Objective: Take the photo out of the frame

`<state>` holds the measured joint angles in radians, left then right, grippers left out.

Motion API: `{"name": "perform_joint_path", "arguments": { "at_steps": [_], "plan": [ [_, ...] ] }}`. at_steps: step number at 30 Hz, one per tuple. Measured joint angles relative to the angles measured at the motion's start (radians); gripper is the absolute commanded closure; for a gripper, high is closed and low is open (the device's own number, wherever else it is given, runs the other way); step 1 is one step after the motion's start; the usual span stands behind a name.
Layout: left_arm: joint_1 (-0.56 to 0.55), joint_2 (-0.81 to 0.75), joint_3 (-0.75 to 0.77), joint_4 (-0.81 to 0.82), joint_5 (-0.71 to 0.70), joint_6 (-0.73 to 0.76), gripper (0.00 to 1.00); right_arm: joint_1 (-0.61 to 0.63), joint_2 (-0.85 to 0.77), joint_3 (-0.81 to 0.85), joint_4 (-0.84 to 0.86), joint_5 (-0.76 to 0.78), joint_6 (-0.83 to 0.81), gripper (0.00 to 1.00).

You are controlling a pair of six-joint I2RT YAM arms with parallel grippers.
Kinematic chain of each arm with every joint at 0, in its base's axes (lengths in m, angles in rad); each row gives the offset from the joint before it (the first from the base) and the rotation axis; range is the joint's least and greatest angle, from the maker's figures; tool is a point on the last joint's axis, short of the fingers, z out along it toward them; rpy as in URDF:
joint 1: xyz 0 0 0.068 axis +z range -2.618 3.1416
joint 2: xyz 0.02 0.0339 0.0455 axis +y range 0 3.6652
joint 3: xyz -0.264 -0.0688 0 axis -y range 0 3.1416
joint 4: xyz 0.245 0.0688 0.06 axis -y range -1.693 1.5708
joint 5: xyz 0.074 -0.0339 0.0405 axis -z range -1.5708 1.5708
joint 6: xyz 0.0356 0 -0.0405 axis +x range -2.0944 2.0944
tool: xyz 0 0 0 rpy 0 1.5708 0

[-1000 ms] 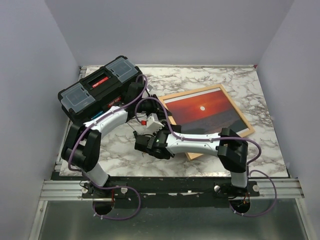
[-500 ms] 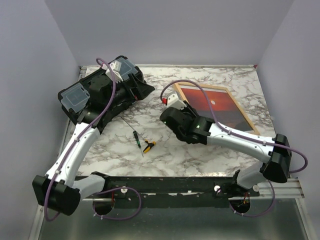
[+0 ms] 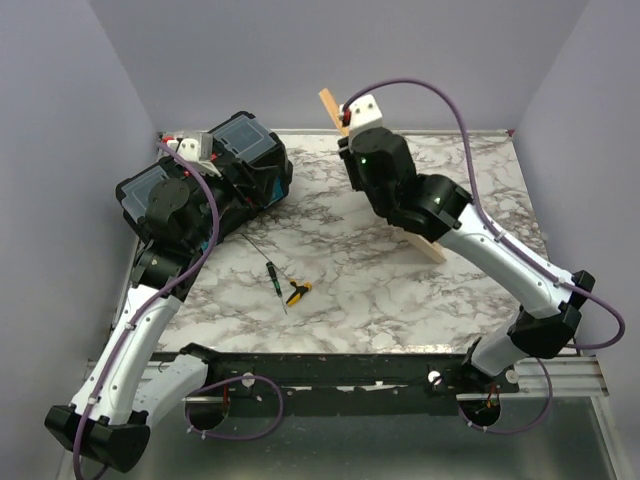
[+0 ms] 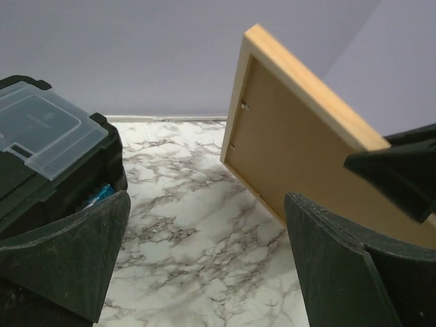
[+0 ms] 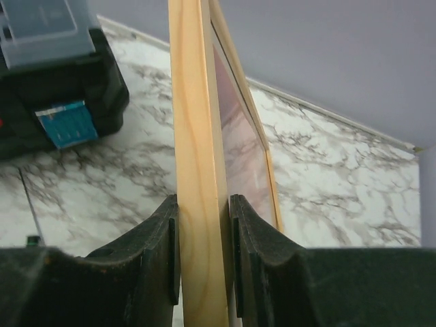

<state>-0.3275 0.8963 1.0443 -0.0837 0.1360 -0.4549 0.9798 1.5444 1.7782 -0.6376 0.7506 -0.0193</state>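
Once past the screwdriver (image 3: 272, 277) lying near on the table (image 3: 340, 300), find the left gripper (image 4: 204, 272) spread wide and empty, facing the brown back of the frame (image 4: 306, 150). Beyond, at right, see that frame stood steeply on edge, pinched across its wooden rim by the right gripper (image 5: 203, 225), with the photo (image 5: 240, 146) inside behind the pane. Treat as probably stiff and light, yet slick and breakable at the pane; hold by the wood and work the back tabs (image 4: 244, 105). Far left, toolbox (image 3: 200, 180)
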Motion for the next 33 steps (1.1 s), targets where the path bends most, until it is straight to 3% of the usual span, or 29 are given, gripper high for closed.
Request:
{"name": "perform_joint_path", "arguments": {
  "at_steps": [13,21,26,33],
  "plan": [
    [0.0,0.017,-0.012,0.006,-0.055,0.028,0.03,-0.363,0.131,0.298,-0.071,-0.356,0.232,0.99],
    [0.0,0.03,-0.012,0.006,-0.055,0.025,0.03,-0.383,0.303,0.541,-0.133,-0.517,0.331,0.99],
    [0.0,0.03,-0.012,0.006,-0.055,0.024,0.03,-0.42,0.317,0.573,-0.121,-0.62,0.44,0.99],
    [0.0,0.035,-0.012,0.006,-0.053,0.012,0.04,-0.575,0.316,0.565,-0.05,-0.813,0.665,0.99]
  ]
}}
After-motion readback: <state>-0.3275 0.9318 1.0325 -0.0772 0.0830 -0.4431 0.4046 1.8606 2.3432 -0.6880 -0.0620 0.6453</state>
